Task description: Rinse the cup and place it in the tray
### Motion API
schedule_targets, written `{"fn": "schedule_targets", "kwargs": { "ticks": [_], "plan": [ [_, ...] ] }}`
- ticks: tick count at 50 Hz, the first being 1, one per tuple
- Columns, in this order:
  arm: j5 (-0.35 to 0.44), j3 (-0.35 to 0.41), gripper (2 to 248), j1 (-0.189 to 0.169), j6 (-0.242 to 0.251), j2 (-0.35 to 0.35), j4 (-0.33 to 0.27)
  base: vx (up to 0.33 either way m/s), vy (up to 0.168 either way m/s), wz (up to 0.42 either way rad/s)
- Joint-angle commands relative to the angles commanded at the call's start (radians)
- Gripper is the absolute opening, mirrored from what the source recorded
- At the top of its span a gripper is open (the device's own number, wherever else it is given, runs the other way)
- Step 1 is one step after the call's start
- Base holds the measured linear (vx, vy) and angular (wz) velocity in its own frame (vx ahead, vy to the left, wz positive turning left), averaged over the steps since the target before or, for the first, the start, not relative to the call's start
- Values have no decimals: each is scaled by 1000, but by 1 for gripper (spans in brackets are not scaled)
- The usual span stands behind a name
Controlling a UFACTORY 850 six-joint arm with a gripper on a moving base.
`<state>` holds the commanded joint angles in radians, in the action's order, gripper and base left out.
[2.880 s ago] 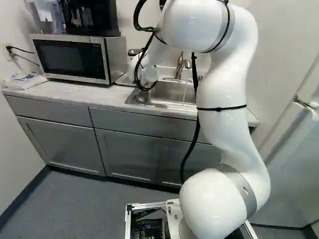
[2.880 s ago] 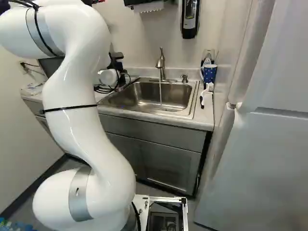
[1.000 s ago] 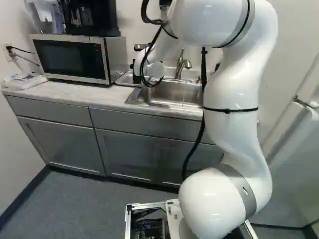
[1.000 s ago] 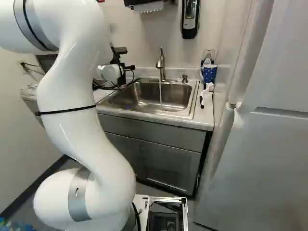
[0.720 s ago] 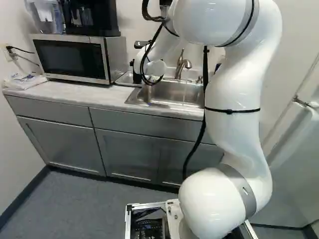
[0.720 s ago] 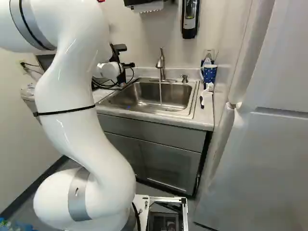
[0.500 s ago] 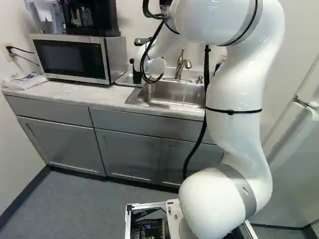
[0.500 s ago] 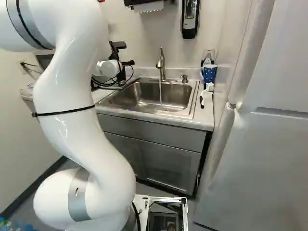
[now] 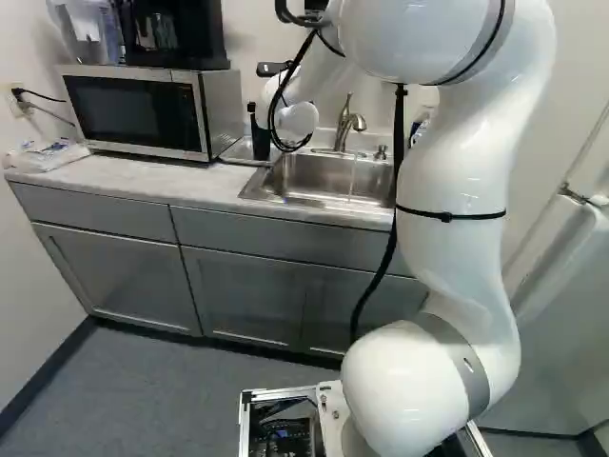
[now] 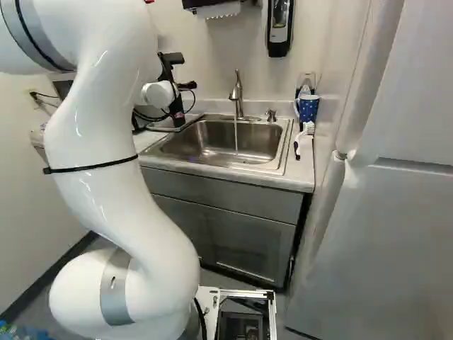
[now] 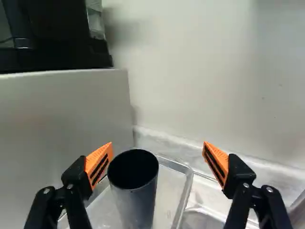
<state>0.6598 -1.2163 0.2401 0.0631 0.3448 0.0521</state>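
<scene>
In the right base view the black gripper (image 10: 187,86) is above the tray area left of the sink. Wrist view: my gripper (image 11: 158,145) stands wide open, holding nothing. The dark, hollow cup (image 11: 138,200) stands upright in the shallow tray (image 11: 188,183), below and ahead of the fingers, closer to the orange pad beside the microwave. The cup also shows in the left base view, a dark cylinder (image 9: 261,145) under the wrist.
The microwave (image 9: 138,112) flanks the tray, with a black appliance (image 9: 176,36) on top. The steel sink (image 10: 223,142) lies on the other side; water runs from its faucet (image 10: 238,95). A blue mug (image 10: 307,110) and a white brush (image 10: 303,142) are at the far right.
My arm's upper part has shifted right in the left base view, and the gripper has risen, leaving more of the cup in sight. The base has not moved.
</scene>
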Motion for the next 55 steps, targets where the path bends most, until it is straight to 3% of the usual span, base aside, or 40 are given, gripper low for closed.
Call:
{"fn": "schedule_targets", "kwargs": {
  "ticks": [17, 55],
  "plan": [
    [0, -8, 247, -11, 0, -24, 0, 0, 0, 0],
    [0, 20, 247, -100, 0, -118, 0, 0, 0, 0]
  ]
}}
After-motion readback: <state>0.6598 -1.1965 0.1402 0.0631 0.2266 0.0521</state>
